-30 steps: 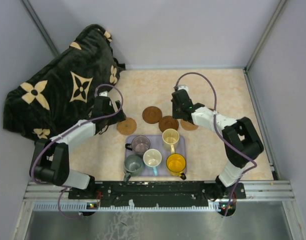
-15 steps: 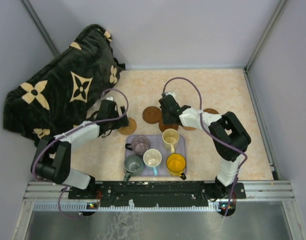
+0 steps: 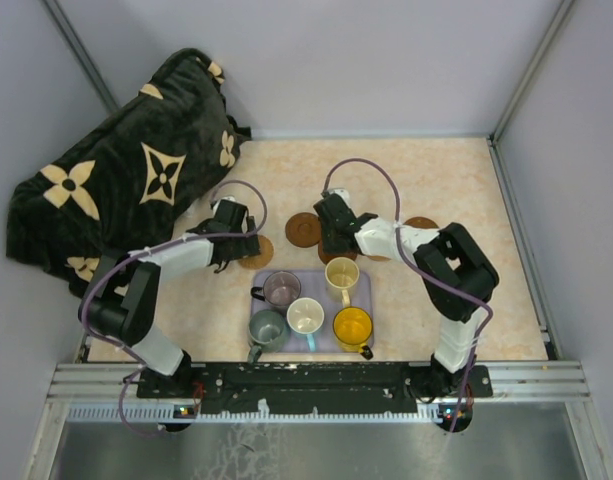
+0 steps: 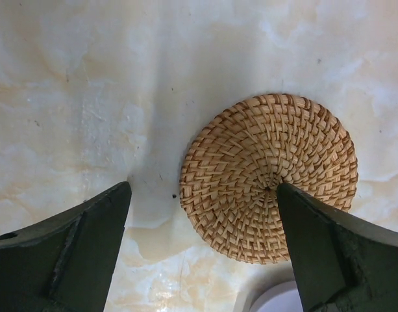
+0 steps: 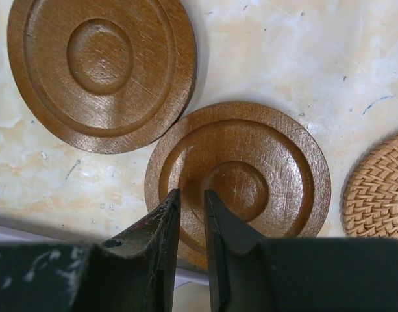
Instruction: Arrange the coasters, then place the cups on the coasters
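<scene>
Five coasters lie behind the tray: a tan woven one (image 3: 254, 252), a dark wooden one (image 3: 304, 228), a second dark one (image 3: 338, 252), a tan one (image 3: 380, 251) and one at the right (image 3: 422, 223). My left gripper (image 3: 240, 241) hangs open over the woven coaster (image 4: 270, 169), one finger (image 4: 328, 247) above it, the other (image 4: 88, 227) over bare table. My right gripper (image 5: 192, 193) is shut, its tips low over the second dark coaster (image 5: 263, 162). Five cups stand in the tray: purple-grey (image 3: 282, 289), cream (image 3: 341, 274), grey-green (image 3: 267, 328), white (image 3: 306, 316), yellow (image 3: 352, 326).
The lavender tray (image 3: 365, 291) sits near the arm bases. A dark patterned blanket (image 3: 126, 180) is heaped at the back left. Grey walls close the table on three sides. Another dark coaster (image 5: 101, 65) and a woven one (image 5: 380, 195) flank my right gripper.
My right gripper has swung left onto the second dark coaster, uncovering the far right coaster. My left gripper has come down over the tan woven coaster.
</scene>
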Controlling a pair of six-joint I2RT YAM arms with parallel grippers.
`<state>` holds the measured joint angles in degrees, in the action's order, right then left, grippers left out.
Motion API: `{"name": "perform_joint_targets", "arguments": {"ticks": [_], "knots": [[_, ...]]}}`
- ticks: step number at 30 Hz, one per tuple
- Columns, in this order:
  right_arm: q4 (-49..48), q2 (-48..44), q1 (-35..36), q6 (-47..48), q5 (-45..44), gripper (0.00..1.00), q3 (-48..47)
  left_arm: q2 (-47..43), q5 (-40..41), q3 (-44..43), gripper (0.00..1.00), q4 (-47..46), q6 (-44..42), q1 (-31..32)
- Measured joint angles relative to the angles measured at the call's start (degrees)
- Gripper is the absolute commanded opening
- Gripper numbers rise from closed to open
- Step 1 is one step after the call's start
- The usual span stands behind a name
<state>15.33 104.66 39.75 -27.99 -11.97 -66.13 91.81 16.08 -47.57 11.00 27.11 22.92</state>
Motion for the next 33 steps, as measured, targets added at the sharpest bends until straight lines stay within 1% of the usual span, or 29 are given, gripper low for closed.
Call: {"name": "perform_joint_targets", "arguments": {"ticks": [7,14,17,23,33], "knots": [[0.55,1.11,0.00,-0.83,-0.59,0.22,-0.02,3.39,3.93,-3.58,0.99,1.51,1.60,0.13],[1.18,3.93,0.02,-1.73,-2.12,0.23,-3.67,6.56,5.27,-6.97,1.00,1.49,2.75,-0.92],[1.84,5.03,0.00,-1.88,-3.30,0.23,-5.20,6.78,5.31,-7.10,1.00,0.92,2.89,-2.32],[4.00,7.96,-0.33,-2.32,-5.88,0.23,-9.53,6.40,4.31,-6.34,1.00,-0.46,2.93,-7.26],[5.31,10.45,-2.93,-3.15,-7.45,0.23,-13.25,6.27,3.93,-6.25,1.00,-0.52,2.86,-8.09]]}}
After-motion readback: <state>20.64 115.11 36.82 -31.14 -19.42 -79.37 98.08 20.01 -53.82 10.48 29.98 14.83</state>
